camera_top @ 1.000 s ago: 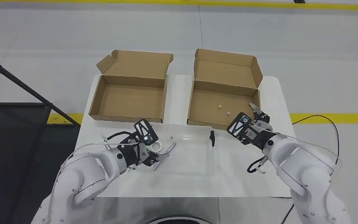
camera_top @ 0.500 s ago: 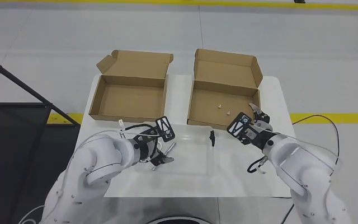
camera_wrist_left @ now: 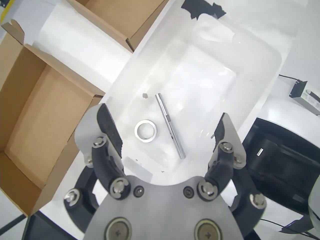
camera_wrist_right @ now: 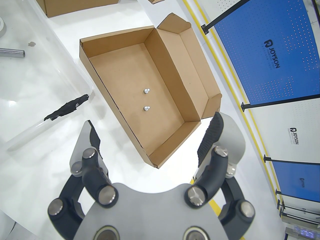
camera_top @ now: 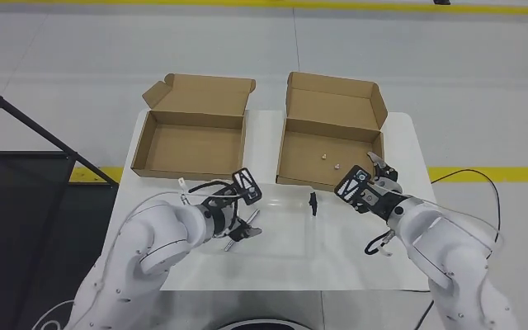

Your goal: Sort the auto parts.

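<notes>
We show the left jaws open above ring [camera_wrist_left: 145,131] and shaft [camera_wrist_left: 170,126] in the clear tray [camera_wrist_left: 212,58]; right jaws, open, at 4 o'clock from the box [camera_top: 301,144] holding apparently two bolts [camera_wrist_right: 146,91].

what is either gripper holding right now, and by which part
Nothing is held. The left gripper is open above the metal ring and metal shaft lying in the clear tray; the right gripper is open and empty too.

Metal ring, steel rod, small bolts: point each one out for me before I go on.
metal ring [camera_wrist_left: 145,139], left wrist view, on its band, beside the hole.
steel rod [camera_wrist_left: 170,126], left wrist view, middle of the shaft.
small bolts [camera_wrist_right: 146,108], right wrist view, on one bolt of the pair.
</notes>
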{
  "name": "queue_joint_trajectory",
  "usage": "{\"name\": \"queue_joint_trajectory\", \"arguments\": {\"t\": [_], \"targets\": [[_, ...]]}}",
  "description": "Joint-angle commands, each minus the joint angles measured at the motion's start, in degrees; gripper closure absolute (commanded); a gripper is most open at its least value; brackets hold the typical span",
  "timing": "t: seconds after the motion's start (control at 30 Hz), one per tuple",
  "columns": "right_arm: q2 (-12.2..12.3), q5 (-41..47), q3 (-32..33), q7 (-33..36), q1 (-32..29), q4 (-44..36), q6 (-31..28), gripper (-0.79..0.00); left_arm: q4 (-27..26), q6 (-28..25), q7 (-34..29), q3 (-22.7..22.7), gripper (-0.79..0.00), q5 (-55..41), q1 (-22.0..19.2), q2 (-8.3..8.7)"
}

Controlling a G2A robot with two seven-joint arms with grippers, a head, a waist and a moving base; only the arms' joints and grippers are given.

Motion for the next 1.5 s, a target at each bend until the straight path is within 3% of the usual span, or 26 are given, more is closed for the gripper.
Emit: {"name": "queue_joint_trajectory", "arguments": {"t": [0.0, 0.1, 0.23, 0.53, 1.47], "targets": [[0.0, 0.0, 0.0, 0.0, 0.0, 0.0, 0.0, -0.785, 1.02, 3.25, -2.71, 1.8, -0.785, -0.18, -1.91, -0.28], [0.0, 0.0, 0.0, 0.0, 0.0, 0.0, 0.0, -0.785, 2.32, 5.21, -7.61, 4.29, -0.779, -0.53, -4.37, -0.58], [0.0, 0.0, 0.0, 0.0, 0.0, 0.0, 0.0, -0.785, 3.98, 7.47, -11.94, 6.41, -0.671, -1.36, -6.32, -0.85], [0.0, 0.0, 0.0, 0.0, 0.0, 0.0, 0.0, -0.785, 6.55, 11.97, -12.24, 8.2, -0.465, -1.51, -6.46, -1.09], [0.0, 0.0, 0.0, 0.0, 0.0, 0.0, 0.0, -0.785, 15.03, 15.32, -6.25, 12.1, -0.369, 0.92, -6.68, -1.69]]}}
